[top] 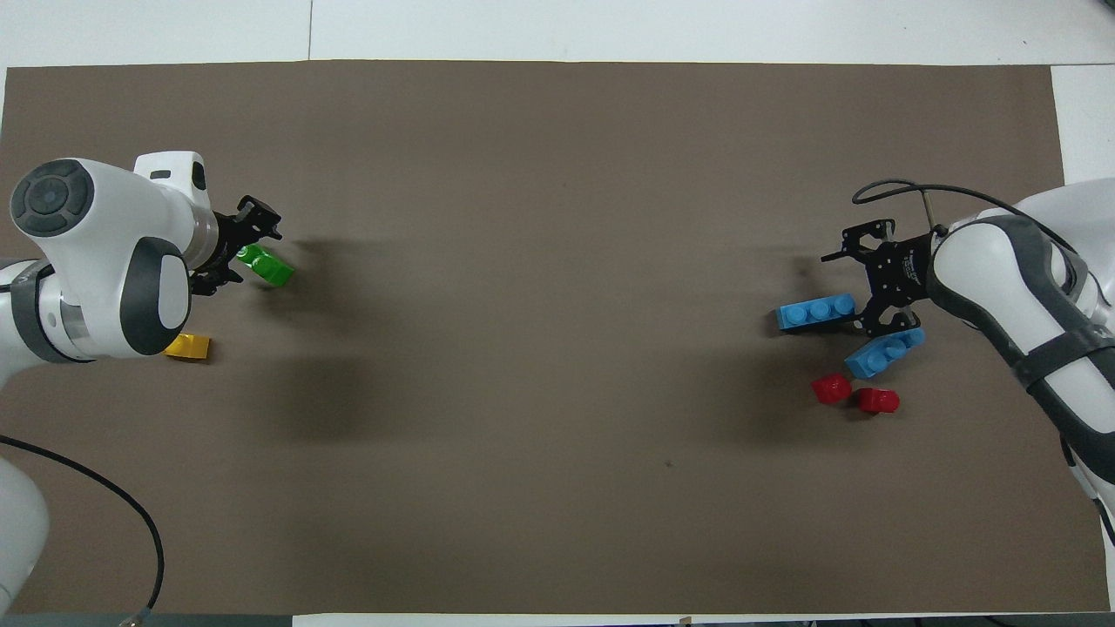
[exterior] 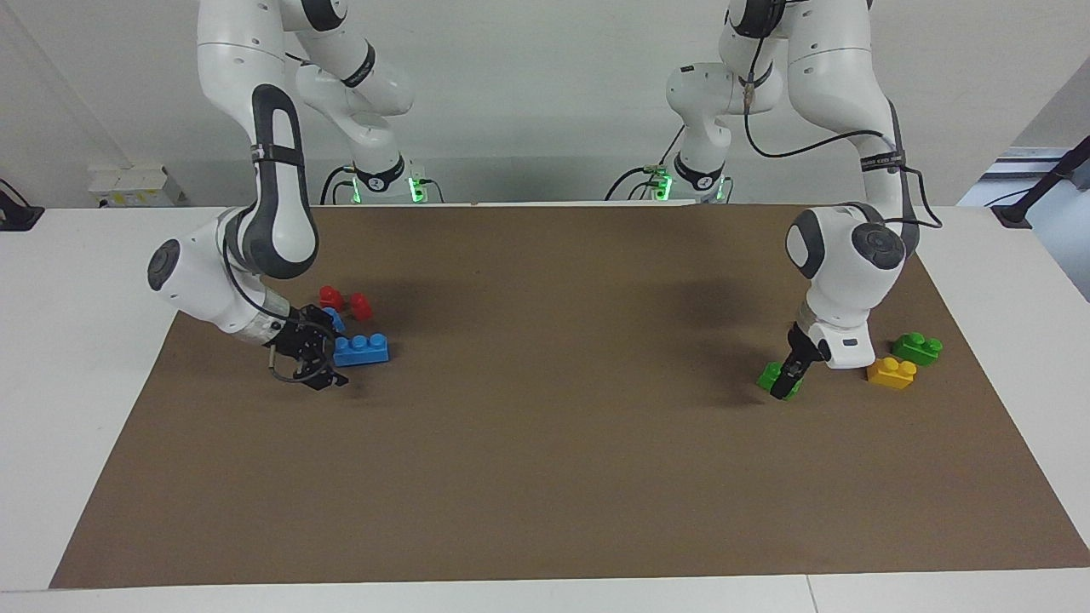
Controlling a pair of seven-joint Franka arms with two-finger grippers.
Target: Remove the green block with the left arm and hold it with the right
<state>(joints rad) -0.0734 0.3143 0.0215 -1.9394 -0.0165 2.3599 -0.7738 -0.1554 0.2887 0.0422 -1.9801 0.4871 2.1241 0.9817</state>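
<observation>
At the right of the facing view, the left gripper [exterior: 785, 383] reaches down onto the green block [exterior: 777, 377], which lies on the brown mat [exterior: 545, 477] toward the left arm's end of the table; in the overhead view the same block [top: 266, 265] shows at the upper left. The jaws straddle the brick, but they are open and not pinching it. A small hard plastic piece, it looks light, stiff and somewhat slick, so the flat side walls below the two studs seem the surest hold. A yellow brick [exterior: 891, 372] and a darker green brick [exterior: 917, 347] sit just beside the left arm's wrist, leaving little room on that flank. At the left of the facing view, the right gripper [exterior: 319, 368], jaws spread, hangs low beside two blue bricks [exterior: 361, 349] and red pieces [exterior: 345, 301]. The mat's whole centre looks open for a handover.
</observation>
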